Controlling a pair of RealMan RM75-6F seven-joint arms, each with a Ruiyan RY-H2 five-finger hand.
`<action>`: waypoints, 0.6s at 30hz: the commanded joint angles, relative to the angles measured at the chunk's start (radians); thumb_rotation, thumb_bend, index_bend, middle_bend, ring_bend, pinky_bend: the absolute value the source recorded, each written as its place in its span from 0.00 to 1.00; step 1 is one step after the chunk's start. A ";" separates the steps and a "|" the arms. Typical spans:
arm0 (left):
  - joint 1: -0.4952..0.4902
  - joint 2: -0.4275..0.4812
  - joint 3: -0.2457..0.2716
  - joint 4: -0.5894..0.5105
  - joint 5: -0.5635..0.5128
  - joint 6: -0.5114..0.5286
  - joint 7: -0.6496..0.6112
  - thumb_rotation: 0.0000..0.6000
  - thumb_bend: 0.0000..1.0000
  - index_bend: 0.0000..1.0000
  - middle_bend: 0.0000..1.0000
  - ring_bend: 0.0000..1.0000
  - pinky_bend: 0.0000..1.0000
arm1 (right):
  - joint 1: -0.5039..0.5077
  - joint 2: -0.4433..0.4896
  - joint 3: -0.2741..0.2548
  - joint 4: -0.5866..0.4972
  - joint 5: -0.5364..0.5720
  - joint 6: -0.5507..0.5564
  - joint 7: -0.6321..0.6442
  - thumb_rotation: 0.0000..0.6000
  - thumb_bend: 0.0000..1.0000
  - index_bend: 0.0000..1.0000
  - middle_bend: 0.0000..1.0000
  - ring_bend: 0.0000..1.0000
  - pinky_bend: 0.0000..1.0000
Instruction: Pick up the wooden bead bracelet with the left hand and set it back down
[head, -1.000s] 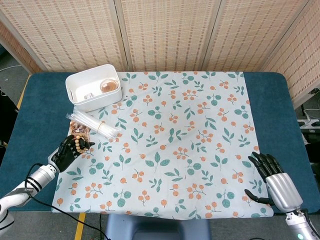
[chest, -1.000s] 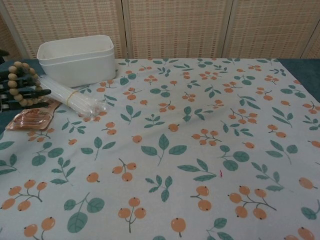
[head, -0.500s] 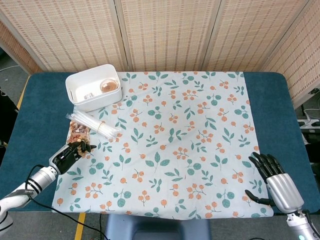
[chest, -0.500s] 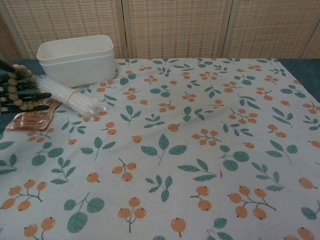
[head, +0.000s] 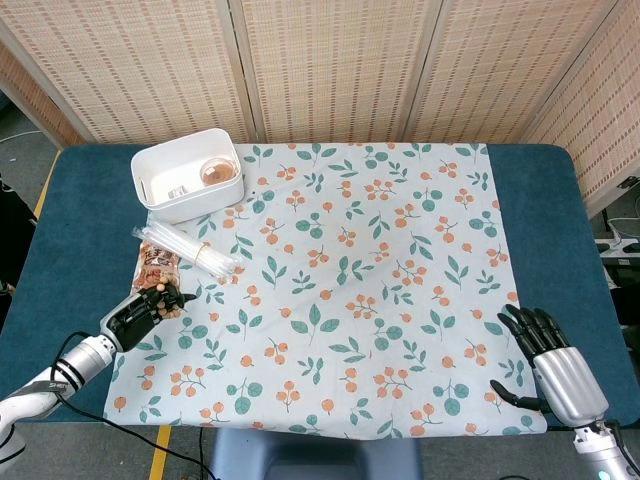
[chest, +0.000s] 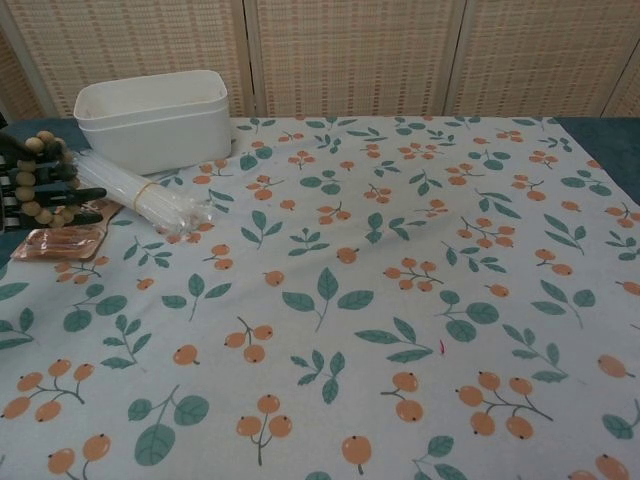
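Two views, head one first. Left hand (head: 140, 312) near the table's left edge, fingers curled round the bracelet (head: 163, 297), beads showing at the fingertips. So no gap to close: bracelet already in the hand, sitting on the fingertip side, toward the snack pack (head: 158, 262) just beyond. Looks well up over the cloth (head: 400, 250), not touching it. Right hand (head: 545, 352) way off at the near right corner of the cloth, fingers spread, nothing in it, well out of this job. Bin (head: 187, 172) at the far left corner, tube bundle (head: 190, 250) lying between bin and pack.

Chest view next. Only the left fingertips (chest: 70, 193) poking in at the left edge, bracelet (chest: 28, 178) looped over them with the ring standing roughly upright, long way running top to bottom. Hanging above the pack (chest: 60, 240), beside the tube bundle (chest: 150, 195). Probably the set-down phase: straight down puts it on the pack, so a spot of bare cloth on the near side seems safer. Just a guess though.
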 joint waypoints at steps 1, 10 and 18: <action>0.000 -0.004 -0.002 0.002 0.004 -0.009 0.014 0.99 1.00 0.46 0.50 0.20 0.03 | 0.000 0.000 0.000 0.001 -0.001 0.001 -0.001 0.68 0.20 0.00 0.00 0.00 0.00; 0.011 -0.027 -0.018 0.019 0.010 -0.060 0.090 1.00 1.00 0.33 0.40 0.13 0.03 | -0.001 -0.002 0.001 0.001 0.001 0.001 -0.003 0.68 0.20 0.00 0.00 0.00 0.00; 0.015 -0.043 -0.027 0.035 -0.004 -0.095 0.134 1.00 0.94 0.28 0.38 0.12 0.02 | -0.002 0.000 0.001 0.001 -0.001 0.003 -0.002 0.68 0.20 0.00 0.00 0.00 0.00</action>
